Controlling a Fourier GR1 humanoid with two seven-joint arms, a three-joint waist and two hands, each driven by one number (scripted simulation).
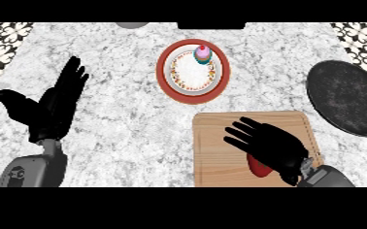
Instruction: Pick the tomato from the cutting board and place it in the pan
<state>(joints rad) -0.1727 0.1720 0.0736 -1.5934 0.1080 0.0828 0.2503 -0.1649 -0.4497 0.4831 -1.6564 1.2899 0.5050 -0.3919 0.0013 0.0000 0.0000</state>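
Note:
A red tomato (258, 167) lies on the wooden cutting board (215, 145) at the lower right, mostly hidden under my right hand (276, 145). That hand hovers over it with its fingers spread and pointing up-left, not curled round the tomato. The dark round pan (341, 97) sits at the right edge, beyond the board's far right corner. At the left edge my left hand (54, 104) rests open, fingers up.
A red-rimmed plate (172, 68) with a white centre stands at the middle back, a small pink and green cupcake (203, 54) on its far side. A grey round object (132, 24) and a dark one (211, 25) show at the back edge.

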